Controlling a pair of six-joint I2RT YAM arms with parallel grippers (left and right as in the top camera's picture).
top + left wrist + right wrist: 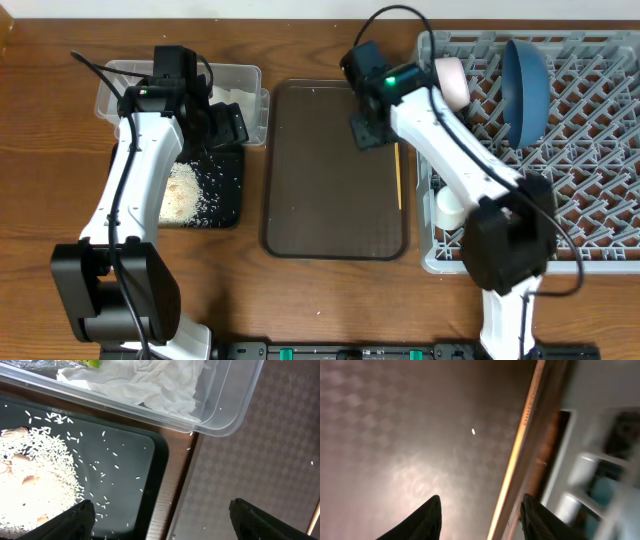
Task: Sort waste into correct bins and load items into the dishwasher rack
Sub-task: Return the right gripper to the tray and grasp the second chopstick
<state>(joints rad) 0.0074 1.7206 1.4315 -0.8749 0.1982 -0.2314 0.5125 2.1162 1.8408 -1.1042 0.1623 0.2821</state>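
Hanging spread and empty, the right gripper has a chopstick under it, at the brown tray's right edge; the left gripper, also spread, hovers at the black tray's edge, rice at lower left.

The clear tub at far left holds crumpled tissue and a scrap of yellow-green wrapper; just in front of it the black tray carries a heap of rice with loose grains scattered beside it. In the grey rack on the right, the dark-blue bowl stands on edge, a cream bowl leans at the back-left corner and a white cup sits along the left side. One chopstick lies lengthwise just left of the rack
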